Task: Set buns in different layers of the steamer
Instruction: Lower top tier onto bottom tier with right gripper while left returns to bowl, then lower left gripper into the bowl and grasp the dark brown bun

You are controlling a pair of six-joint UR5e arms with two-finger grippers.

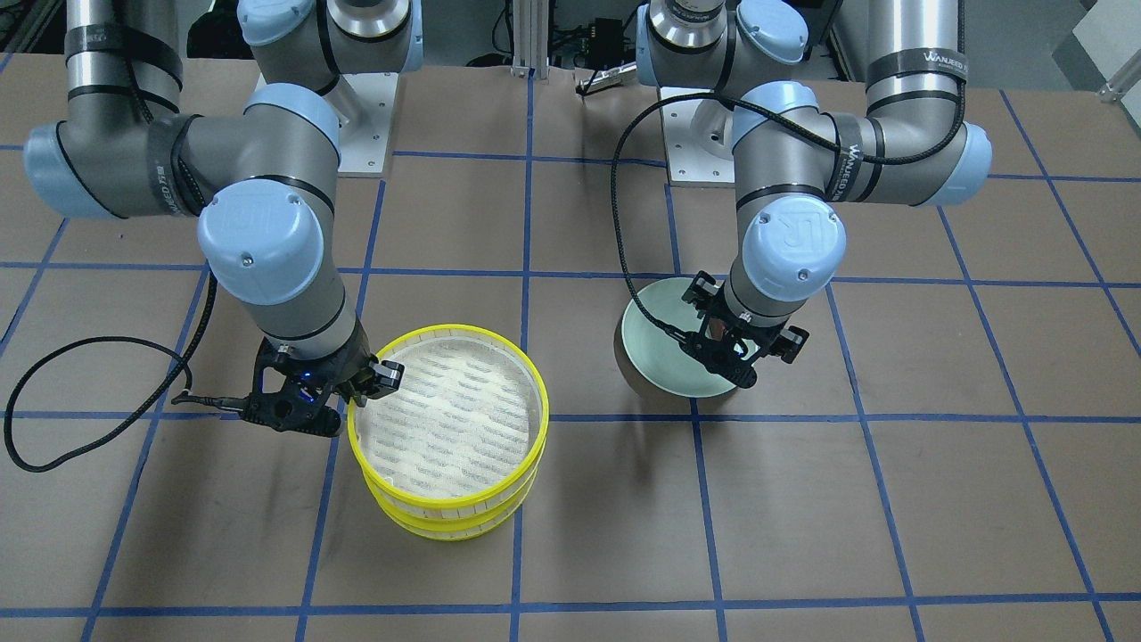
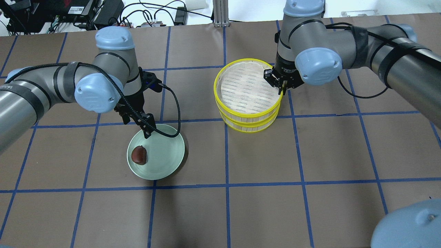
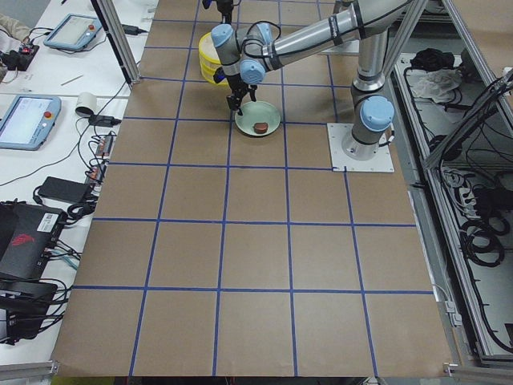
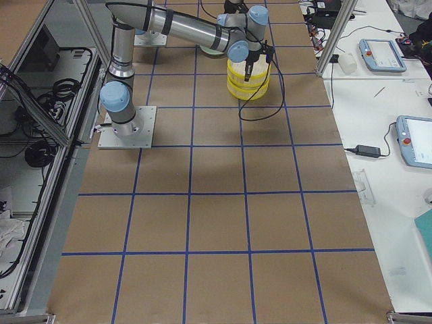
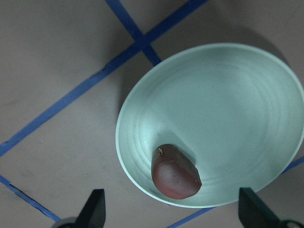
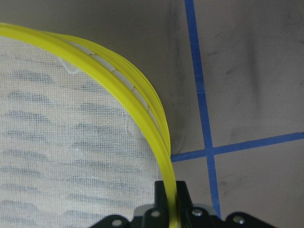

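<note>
The dark reddish-brown bun [image 2: 139, 155] lies on the pale green plate [image 2: 165, 155], near its left edge. My left gripper [image 2: 148, 132] hangs open over the plate's far rim. In the left wrist view the bun [image 5: 175, 173] lies just ahead of the gap between the two open fingertips [image 5: 97, 209]. The steamer [image 2: 246, 89] is a stack of two yellow-rimmed trays, and the top floor is bare. My right gripper [image 2: 281, 88] is shut on the top tray's rim [image 6: 164, 156] at its right side. The cream-white bun is not in view.
The left arm's black cable [image 2: 174, 103] loops over the plate's far edge. The right arm's black cable [image 1: 53, 428] hangs in a loop beside it. The brown table carries a blue tape grid [image 2: 225, 151].
</note>
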